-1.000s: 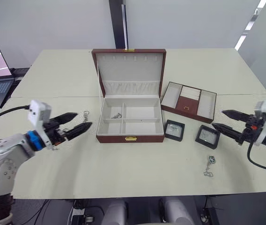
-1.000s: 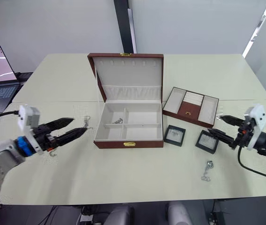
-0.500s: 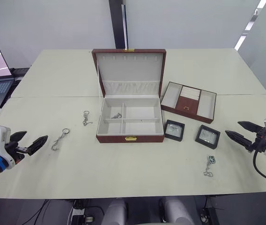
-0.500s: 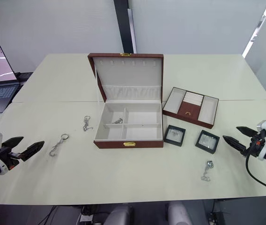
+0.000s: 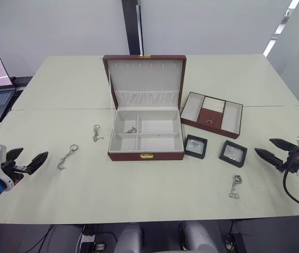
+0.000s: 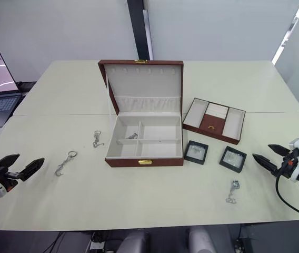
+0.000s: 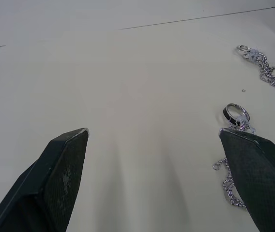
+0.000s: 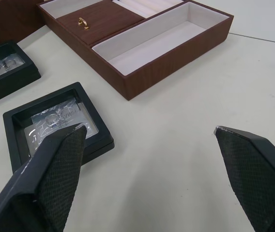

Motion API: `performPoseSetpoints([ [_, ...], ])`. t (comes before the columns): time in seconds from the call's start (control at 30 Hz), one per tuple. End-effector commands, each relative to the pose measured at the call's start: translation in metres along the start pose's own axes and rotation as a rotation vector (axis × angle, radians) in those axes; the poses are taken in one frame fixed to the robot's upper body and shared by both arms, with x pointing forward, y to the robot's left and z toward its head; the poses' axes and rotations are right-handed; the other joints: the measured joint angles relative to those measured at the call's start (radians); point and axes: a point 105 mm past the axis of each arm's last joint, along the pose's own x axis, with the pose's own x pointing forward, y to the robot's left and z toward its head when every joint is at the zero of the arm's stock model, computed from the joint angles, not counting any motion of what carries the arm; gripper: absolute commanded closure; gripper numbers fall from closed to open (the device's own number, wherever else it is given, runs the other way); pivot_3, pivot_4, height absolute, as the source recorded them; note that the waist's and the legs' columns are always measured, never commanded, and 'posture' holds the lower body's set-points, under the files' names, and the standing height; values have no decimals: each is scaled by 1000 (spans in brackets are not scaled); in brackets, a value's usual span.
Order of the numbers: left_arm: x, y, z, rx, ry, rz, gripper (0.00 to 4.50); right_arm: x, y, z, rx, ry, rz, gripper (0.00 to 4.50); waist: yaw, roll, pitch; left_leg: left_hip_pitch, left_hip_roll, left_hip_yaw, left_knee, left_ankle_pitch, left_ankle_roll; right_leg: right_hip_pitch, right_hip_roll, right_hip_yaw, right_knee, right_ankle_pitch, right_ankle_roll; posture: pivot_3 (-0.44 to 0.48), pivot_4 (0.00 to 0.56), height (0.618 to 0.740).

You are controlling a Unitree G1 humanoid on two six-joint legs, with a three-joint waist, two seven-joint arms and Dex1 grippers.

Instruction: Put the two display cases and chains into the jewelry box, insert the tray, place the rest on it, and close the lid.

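Jaws apart on both the left gripper [image 5: 29,161] and right gripper [image 5: 268,148], nothing held; packing barely begun, so next reach for the ringed chain and grasp it

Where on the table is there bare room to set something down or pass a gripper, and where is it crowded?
Bare patches: the far half behind the jewelry box; the front edge between the ringed chain and the chain on the robot's right. Crowded: right of the box, where the tray and two display cases sit close together.
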Motion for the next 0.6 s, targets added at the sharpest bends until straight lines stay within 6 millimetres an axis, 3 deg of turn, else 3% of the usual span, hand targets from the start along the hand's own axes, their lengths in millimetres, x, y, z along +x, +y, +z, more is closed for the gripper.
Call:
performPoseSetpoints([
  [0.03, -2, 4, 12, 21, -37, 18, 21, -2, -2, 13, -36, -39, -8, 0, 0, 0, 0, 0, 0, 0, 0, 0, 0, 0, 0, 0, 0, 0, 0, 0, 150, 740],
  [0.33, -1, 2, 14, 3, -64, 16, 21, -2, 0, 14, -20, -57, 3, 0, 0, 0, 0, 0, 0, 0, 0, 0, 0, 0, 0, 0, 0, 0, 0, 0, 150, 740],
  [0.47, 2, -7, 14, -23, -99, 1, 21, 0, 3, 19, -25, -79, 20, 0, 0, 0, 0, 0, 0, 0, 0, 0, 0, 0, 0, 0, 0, 0, 0, 0, 150, 740],
  [0.6, 3, -21, 15, -22, -132, -36, 21, 10, 24, 38, -50, -129, 121, 0, -1, 0, 0, 0, 0, 0, 0, 0, 0, 0, 0, 0, 0, 0, 0, 0, 150, 740],
])
